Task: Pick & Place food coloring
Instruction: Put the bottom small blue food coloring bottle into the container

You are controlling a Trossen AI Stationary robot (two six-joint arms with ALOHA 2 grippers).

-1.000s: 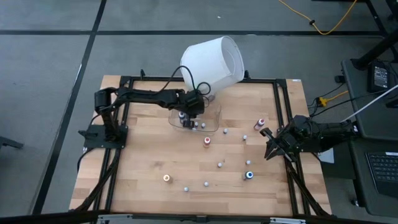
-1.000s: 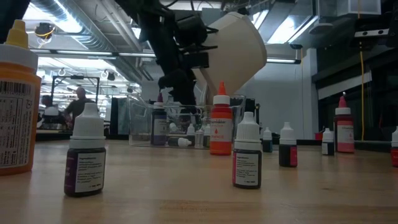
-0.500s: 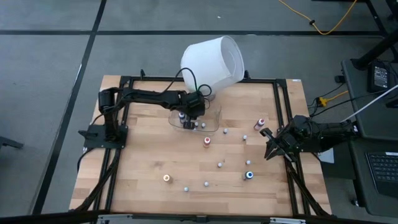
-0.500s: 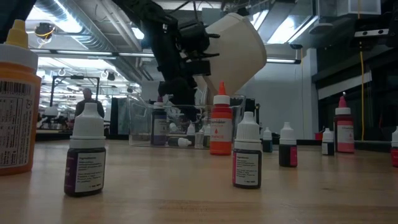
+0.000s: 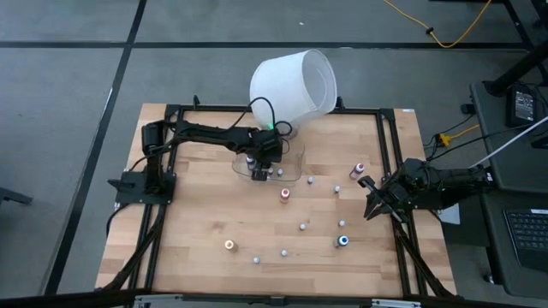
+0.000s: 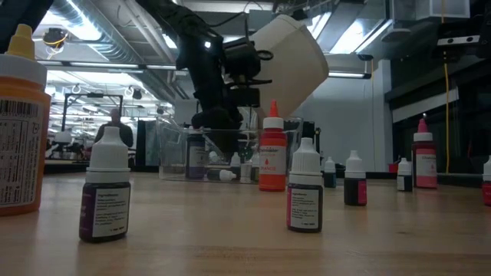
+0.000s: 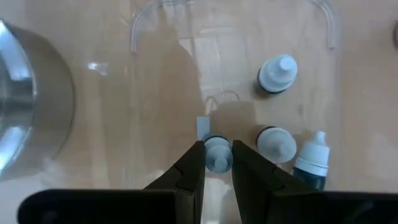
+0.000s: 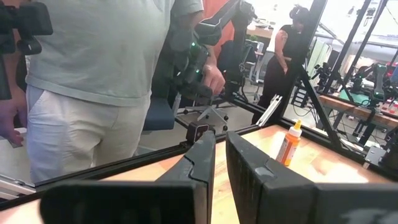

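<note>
From above, the left claw (image 5: 260, 168) is hanging over the clear tray (image 5: 294, 174) near the back of the desk (image 5: 197, 214), beside the big white lampshade (image 5: 293, 83), while loose food coloring bottles are dotting the boards, a blue-capped one (image 5: 343, 241) toward the right. The right claw (image 5: 372, 209) is waiting at the right edge of the desk, slightly open on nothing. Down at desk level, the left claw (image 6: 221, 140) is dipping into the tray behind an upright orange bottle (image 6: 271, 148). Through the left wrist, the claw (image 7: 217, 163) is pinching a small bottle (image 7: 217, 154) by its white cap, long axis vertical and tip pointing straight up at the lens, with three more bottles just beside it in the tray, one lying on its side (image 7: 308, 165). My read: keep it plumb, set the base flat on the tray floor, clear of its neighbours, then spread. The right wrist is showing its own claw (image 8: 220, 155), an orange bottle on the desk and people standing beyond.
</note>
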